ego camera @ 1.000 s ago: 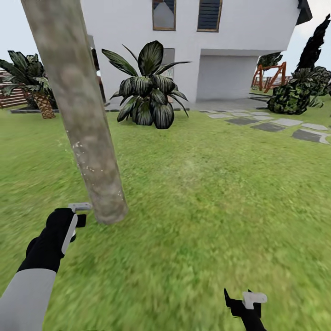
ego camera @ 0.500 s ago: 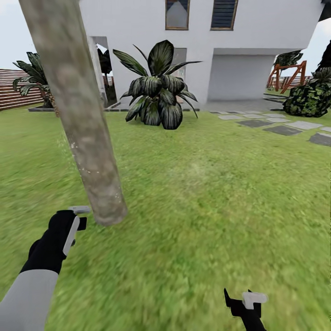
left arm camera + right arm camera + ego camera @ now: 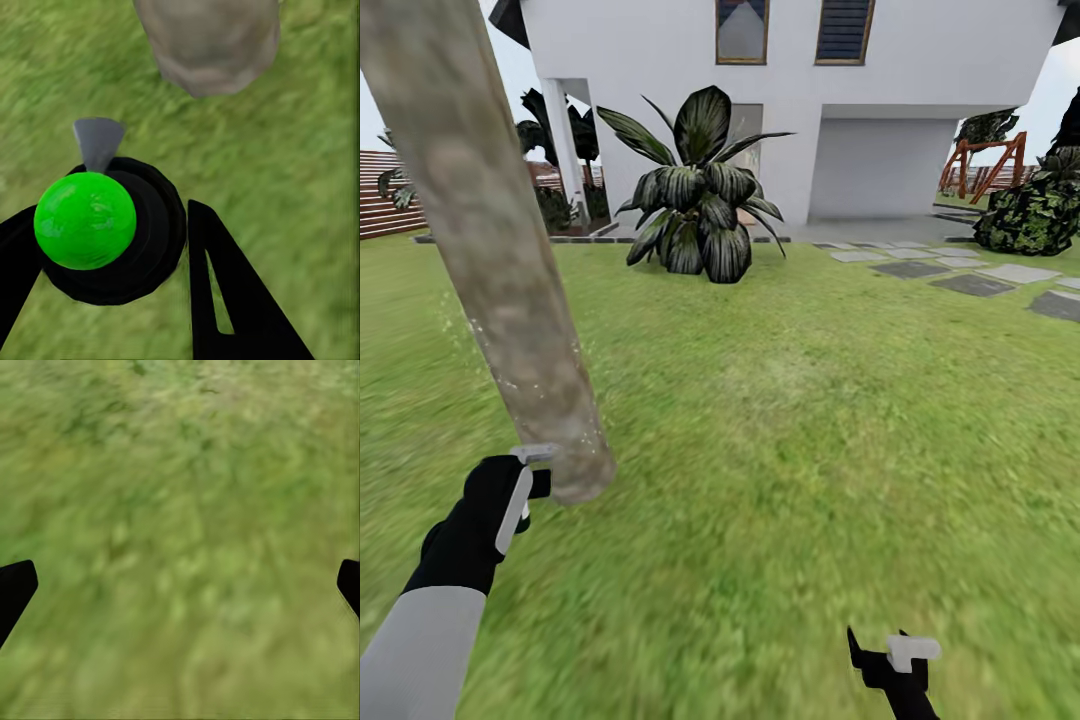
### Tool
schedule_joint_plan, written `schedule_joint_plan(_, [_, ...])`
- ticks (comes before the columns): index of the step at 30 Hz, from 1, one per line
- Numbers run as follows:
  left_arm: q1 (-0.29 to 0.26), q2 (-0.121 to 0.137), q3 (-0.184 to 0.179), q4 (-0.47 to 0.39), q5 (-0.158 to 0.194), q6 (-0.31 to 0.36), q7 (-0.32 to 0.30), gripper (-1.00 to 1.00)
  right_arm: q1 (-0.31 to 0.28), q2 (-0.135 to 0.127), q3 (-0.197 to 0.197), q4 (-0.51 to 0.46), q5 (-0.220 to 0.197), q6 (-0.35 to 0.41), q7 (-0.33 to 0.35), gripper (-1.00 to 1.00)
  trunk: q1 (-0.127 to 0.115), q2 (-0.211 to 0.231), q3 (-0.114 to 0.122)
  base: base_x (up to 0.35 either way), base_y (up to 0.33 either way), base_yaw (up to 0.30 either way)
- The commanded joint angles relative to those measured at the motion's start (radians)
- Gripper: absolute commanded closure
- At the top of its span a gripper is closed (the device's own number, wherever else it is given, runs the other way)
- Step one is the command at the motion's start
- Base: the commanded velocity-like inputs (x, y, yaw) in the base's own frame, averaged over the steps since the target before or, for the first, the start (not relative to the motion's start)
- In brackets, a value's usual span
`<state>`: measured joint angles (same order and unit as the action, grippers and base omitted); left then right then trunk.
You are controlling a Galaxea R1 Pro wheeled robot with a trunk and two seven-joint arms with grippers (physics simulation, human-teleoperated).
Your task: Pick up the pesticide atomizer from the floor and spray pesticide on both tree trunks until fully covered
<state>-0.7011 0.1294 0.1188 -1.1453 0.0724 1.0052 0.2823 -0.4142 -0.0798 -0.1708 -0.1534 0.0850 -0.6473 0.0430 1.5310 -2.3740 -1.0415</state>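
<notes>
head view: one thick tree trunk [image 3: 510, 290] rises from the lawn [image 3: 780, 450], the left gripper [image 3: 532, 470] just beside its base.
left wrist view: two fingers [image 3: 225, 300] clamp one green-topped atomizer [image 3: 86, 220].
right wrist view: two fingertips [image 3: 15, 589] spread wide over grass.

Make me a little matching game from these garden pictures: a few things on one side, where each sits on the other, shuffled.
Things:
1. green-capped black pesticide atomizer
2. thick pale grey-beige tree trunk
3. broad dark-leaved plant
4. grey stepping stones

Places:
A. in front of the white house
B. held in the left gripper
C. on the lawn, far right
D. just ahead of the left gripper

Pairs: 1-B, 2-D, 3-A, 4-C
</notes>
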Motion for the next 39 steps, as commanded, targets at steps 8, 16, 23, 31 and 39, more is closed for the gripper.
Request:
schedule_joint_plan(8, [-0.005, 0.001, -0.002, -0.002, -0.002, 0.002, -0.002, 1.00, 0.000, 0.000, 0.000, 0.000, 0.001, 0.000, 0.000, -1.00, 0.000, 0.000, 0.000, 0.268, -0.005, 0.050])
schedule_joint_plan(16, [-0.063, 0.006, -0.003, -0.002, -0.001, 0.016, -0.004, 1.00, 0.000, 0.000, 0.000, 0.000, 0.001, 0.000, 0.000, -1.00, 0.000, 0.000, 0.000, 0.011, 0.000, 0.267])
schedule_joint_plan(23, [-0.069, 0.000, -0.016, -0.078, 0.000, 0.018, -0.006, 1.00, 0.000, 0.000, 0.000, 0.000, 0.001, 0.000, 0.000, -1.00, 0.000, 0.000, 0.000, 0.000, 0.000, 0.117])
schedule_joint_plan(31, [-0.080, -0.002, -0.016, -0.089, 0.001, 0.020, -0.010, 1.00, 0.000, -0.002, 0.000, 0.000, 0.001, 0.000, 0.001, -1.00, 0.000, 0.000, 0.000, 0.000, 0.000, 0.001])
schedule_joint_plan(39, [-0.095, -0.026, -0.018, -0.206, 0.012, 0.023, -0.014, 1.00, 0.000, -0.002, 0.000, 0.000, 0.001, 0.000, 0.002, -1.00, 0.000, 0.000, 0.000, 0.000, 0.000, 0.000])
